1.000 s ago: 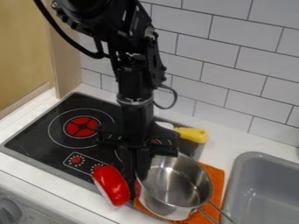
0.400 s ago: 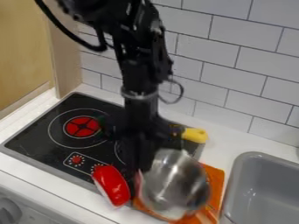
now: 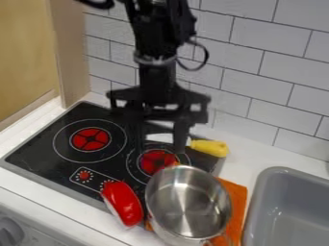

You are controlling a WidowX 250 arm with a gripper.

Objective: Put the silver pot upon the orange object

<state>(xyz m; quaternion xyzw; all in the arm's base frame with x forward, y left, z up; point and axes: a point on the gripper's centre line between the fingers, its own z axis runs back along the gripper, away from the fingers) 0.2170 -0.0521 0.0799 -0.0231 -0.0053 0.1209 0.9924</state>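
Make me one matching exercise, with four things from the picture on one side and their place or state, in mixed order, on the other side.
Things:
1. silver pot
2. red object
3. yellow handle
4. gripper

Place or state:
A. lies at the edge of the stove nearest the tiled wall
B. hangs over the stove with its fingers apart
C. covers part of the orange cloth
D. sits tilted at the stove's front edge, beside the pot

Right pairs: 1-C, 2-D, 3-A, 4-B
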